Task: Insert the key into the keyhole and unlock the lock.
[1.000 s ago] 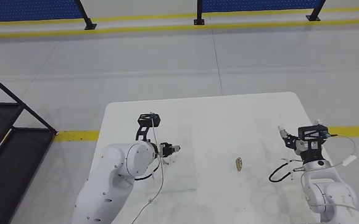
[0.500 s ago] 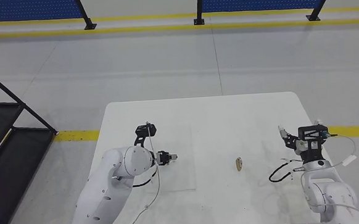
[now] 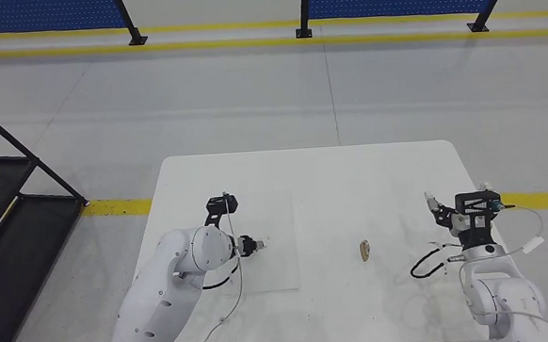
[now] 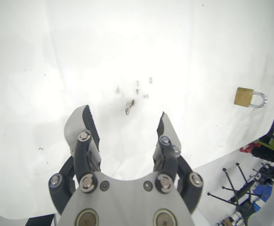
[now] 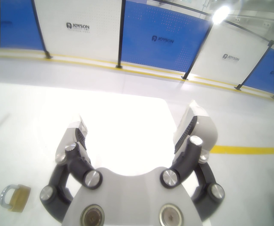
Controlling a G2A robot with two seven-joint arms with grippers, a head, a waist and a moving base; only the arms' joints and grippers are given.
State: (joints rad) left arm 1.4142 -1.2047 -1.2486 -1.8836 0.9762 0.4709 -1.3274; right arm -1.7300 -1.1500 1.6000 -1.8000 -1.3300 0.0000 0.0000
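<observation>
Key upright on the table, left gripper spread wide over it.
Its jaws seem lined up to pinch it. The padlock lies right of centre in the top view, with the right gripper, also spread, nearer the right edge.

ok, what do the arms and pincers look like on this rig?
Both arms are glossy white rounded shells: left arm, right arm, with thin dark cables trailing. Left pincer and right pincer match: silver-grey fingers with black ribbed pads, black linkages on silver pins, pale grey base plate.
</observation>
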